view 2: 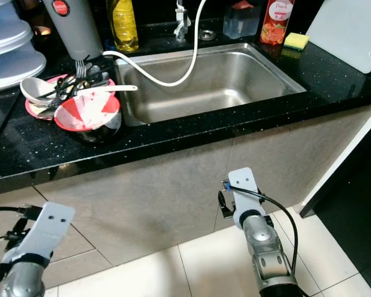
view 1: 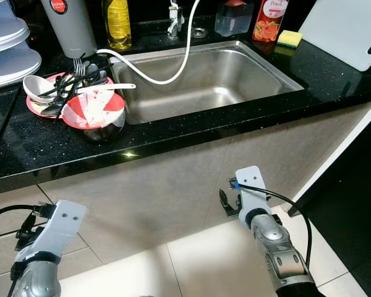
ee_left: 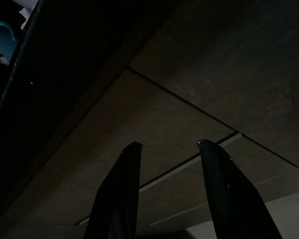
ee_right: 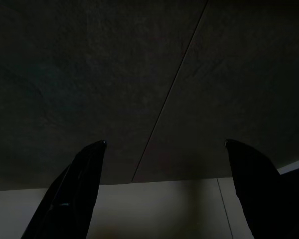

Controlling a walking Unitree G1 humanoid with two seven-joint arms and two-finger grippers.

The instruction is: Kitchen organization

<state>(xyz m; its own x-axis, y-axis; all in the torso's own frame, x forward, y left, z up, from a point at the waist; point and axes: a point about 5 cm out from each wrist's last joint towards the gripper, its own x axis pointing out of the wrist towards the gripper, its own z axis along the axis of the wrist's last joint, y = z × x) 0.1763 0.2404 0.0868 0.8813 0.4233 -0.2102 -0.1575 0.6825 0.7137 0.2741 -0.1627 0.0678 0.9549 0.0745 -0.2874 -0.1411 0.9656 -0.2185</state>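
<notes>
On black tabletop (view 1: 191,133) beside steel sink (view 1: 210,80), seen from the head: stacked bowls (view 1: 94,111) and cutlery awaiting sorting, best reached by raising arms first. Along left hand (ee_left: 169,149), fingers parted, empty. Along right hand (ee_right: 164,147), spread wide, empty.

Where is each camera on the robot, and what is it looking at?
Left eye, head: looks down at sink, dirty bowls; both arms low.
Right eye, head: same scene.
Left wrist: along open left gripper at dim tiled cabinet front.
Right wrist: along open right gripper at it too.
</notes>
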